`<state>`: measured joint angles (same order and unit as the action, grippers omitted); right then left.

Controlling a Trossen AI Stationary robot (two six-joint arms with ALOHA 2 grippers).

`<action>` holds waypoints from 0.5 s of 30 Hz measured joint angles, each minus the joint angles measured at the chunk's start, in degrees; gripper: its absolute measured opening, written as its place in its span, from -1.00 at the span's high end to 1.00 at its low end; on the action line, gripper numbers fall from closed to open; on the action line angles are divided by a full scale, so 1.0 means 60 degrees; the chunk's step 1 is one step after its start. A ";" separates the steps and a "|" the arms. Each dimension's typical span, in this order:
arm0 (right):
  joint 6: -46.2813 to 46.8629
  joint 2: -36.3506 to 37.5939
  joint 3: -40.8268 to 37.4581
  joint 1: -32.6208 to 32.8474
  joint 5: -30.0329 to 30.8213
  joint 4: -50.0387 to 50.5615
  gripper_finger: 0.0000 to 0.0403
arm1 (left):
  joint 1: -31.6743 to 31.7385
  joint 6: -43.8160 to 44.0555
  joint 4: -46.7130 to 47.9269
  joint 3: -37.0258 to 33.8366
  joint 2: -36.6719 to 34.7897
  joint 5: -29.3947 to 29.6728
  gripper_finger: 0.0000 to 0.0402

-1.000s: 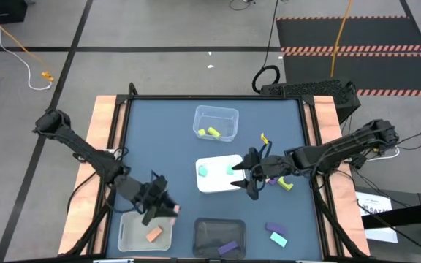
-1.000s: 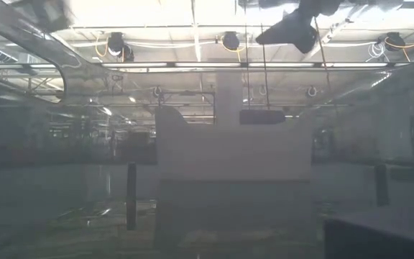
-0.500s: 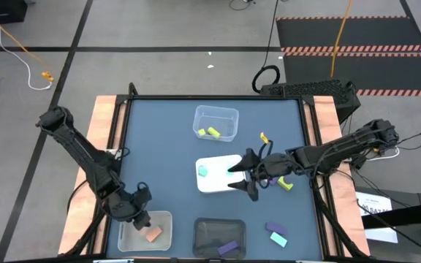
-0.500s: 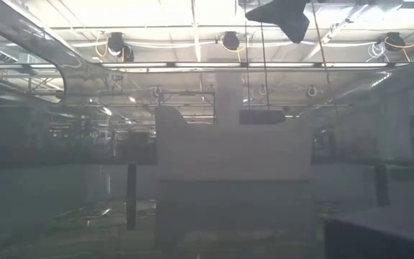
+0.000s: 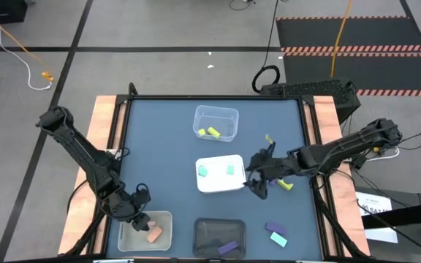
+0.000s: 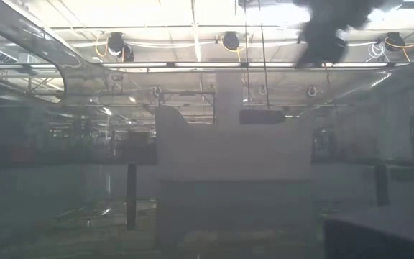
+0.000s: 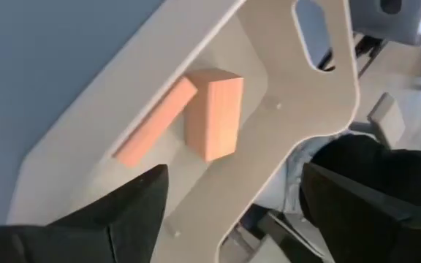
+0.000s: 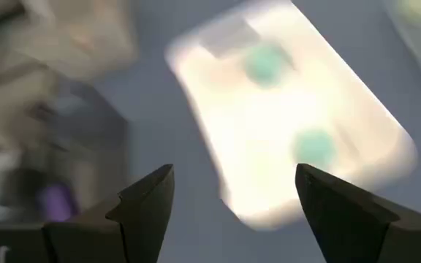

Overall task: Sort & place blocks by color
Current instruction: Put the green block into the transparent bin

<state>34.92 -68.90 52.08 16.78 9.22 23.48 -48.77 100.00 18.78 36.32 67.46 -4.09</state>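
From above, the left gripper (image 5: 139, 219) hangs over the near-left tray (image 5: 125, 237), with two salmon-orange blocks (image 5: 153, 232) lying in it just beside the fingers; the right gripper (image 5: 258, 177) sits just off the white tray (image 5: 214, 183), whose two teal blocks (image 5: 203, 171) lie a little beyond its fingertips, while yellow-green blocks (image 5: 286, 185) rest close behind it and a purple and a teal block (image 5: 276, 234) lie farther off toward the near edge. The low view shows only a dark blur of an arm overhead. In the left wrist view the fingers (image 7: 134, 212) stand wide apart, holding nothing, the two salmon-orange blocks (image 7: 212, 113) touching each other just ahead. In the right wrist view the fingers (image 8: 148, 201) are equally spread and empty, the teal blocks (image 8: 313, 146) ahead. The risk I see: reaching for the loose blocks, the right gripper could knock the nearby yellow-green ones aside.
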 joint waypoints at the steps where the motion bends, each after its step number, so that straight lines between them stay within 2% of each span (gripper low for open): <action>1: 0.0395 0.0042 -0.0001 0.0000 0.0184 0.0584 -0.36 | 0.0036 -0.0002 -0.0110 0.0000 0.0002 0.0000 -0.57; 4: 0.1947 0.0059 -0.0001 -0.0033 0.0442 0.2550 -0.36 | 0.0224 -0.0138 -0.0781 0.0000 0.0000 -0.0006 -0.59; 8: 0.3943 -0.0202 -0.0001 -0.0033 0.0203 0.4499 -0.36 | 0.0641 -0.0857 -0.2172 0.0000 -0.0015 0.0006 -0.60; 12: 0.5333 -0.0568 -0.0001 -0.0025 0.0072 0.5459 -0.36 | 0.1126 -0.1888 -0.3215 0.0000 -0.0015 0.0115 -0.60; 15: 0.5802 -0.0957 -0.0001 -0.0032 -0.0575 0.5710 -0.36 | 0.1468 -0.2613 -0.3629 0.0000 -0.0015 0.0347 -0.60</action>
<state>69.73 -74.64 52.07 16.58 5.77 57.74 -39.97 84.32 -3.00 36.32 67.37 -2.01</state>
